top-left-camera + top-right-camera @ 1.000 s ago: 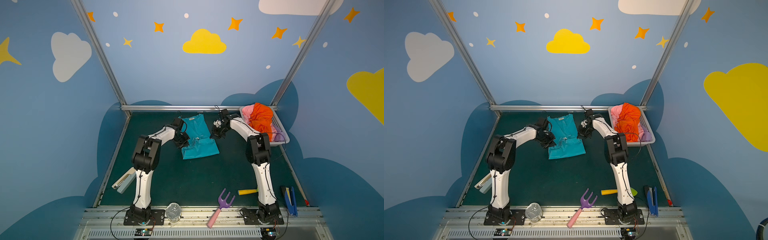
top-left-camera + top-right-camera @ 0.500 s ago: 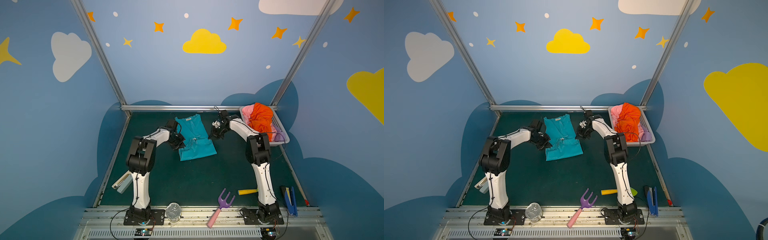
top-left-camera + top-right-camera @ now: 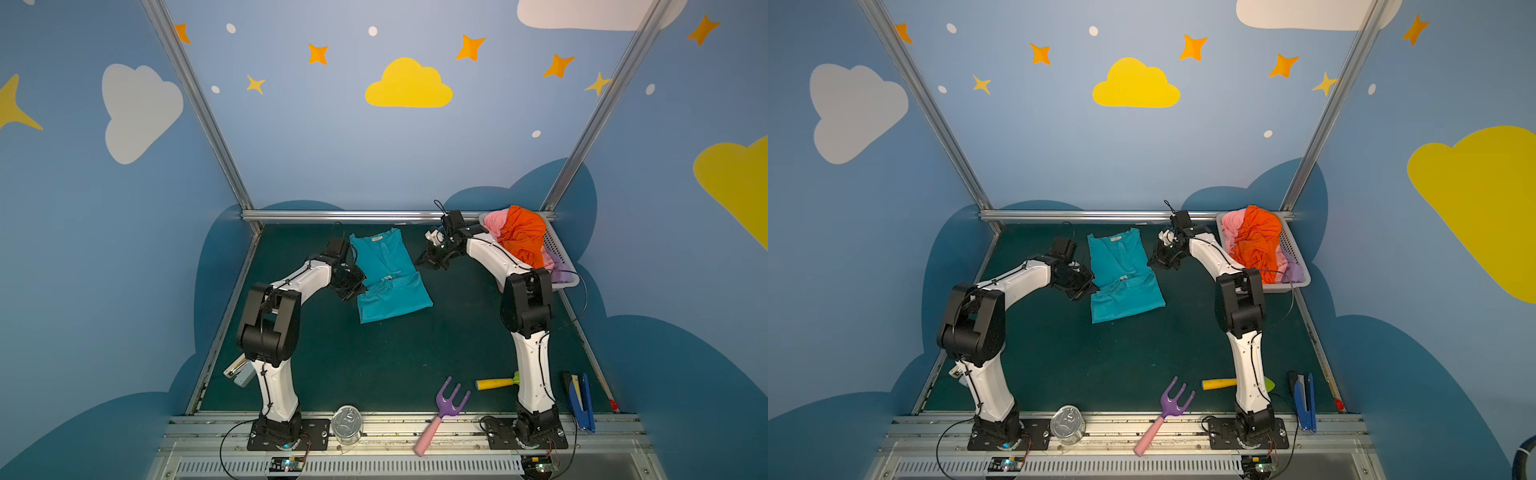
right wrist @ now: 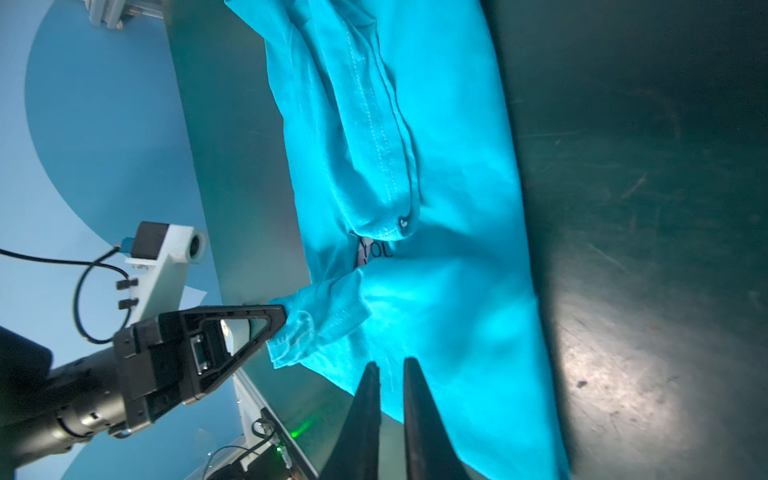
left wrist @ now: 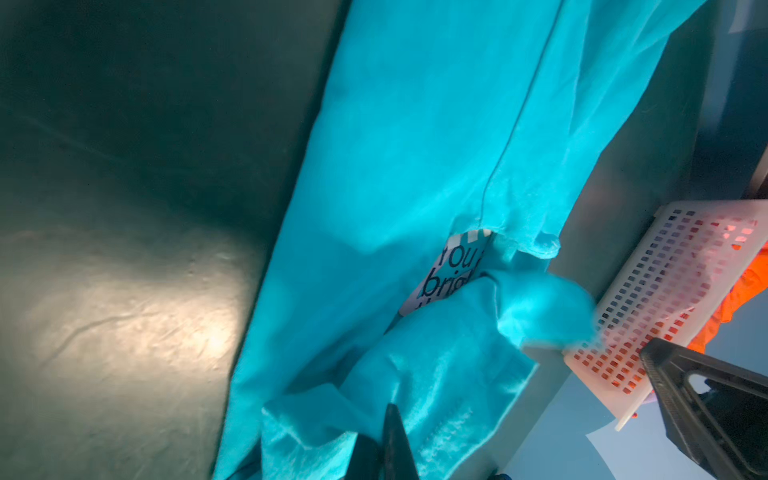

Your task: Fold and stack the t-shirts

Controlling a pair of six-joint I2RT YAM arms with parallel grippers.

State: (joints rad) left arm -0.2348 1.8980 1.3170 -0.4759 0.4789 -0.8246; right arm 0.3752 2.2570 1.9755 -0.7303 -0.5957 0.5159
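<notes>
Left gripper: your left gripper (image 3: 355,286) is closed tight, pinching a bunched fold at the left edge of the teal t-shirt (image 3: 386,286).
Right gripper: your right gripper (image 4: 390,365) sits at the shirt's right edge, with its jaws nearly together and a slim gap between them. You cannot tell whether any cloth is caught in them.
Teal t-shirt: it lies on the dark green worktop (image 3: 374,365) toward the far edge, about mid-width, between your two grippers. Both sides are folded in over the middle, the collar points to the far edge and the hem faces you.
Print: a white patch with dark letters (image 5: 449,270) peeks out between the folded layers.
Other shirts: the orange t-shirt (image 3: 521,237) is heaped on top, the pink t-shirt (image 3: 494,220) is beside it, and the lilac t-shirt (image 3: 561,274) is at the near end. All three are crumpled in the white slotted basket (image 3: 555,245).
Basket: it stands in the far right corner of the worktop, just beyond your right arm.
Near edge: a metal can (image 3: 347,424) and a purple-and-pink toy fork (image 3: 446,403) lie here, well apart from the shirts.
</notes>
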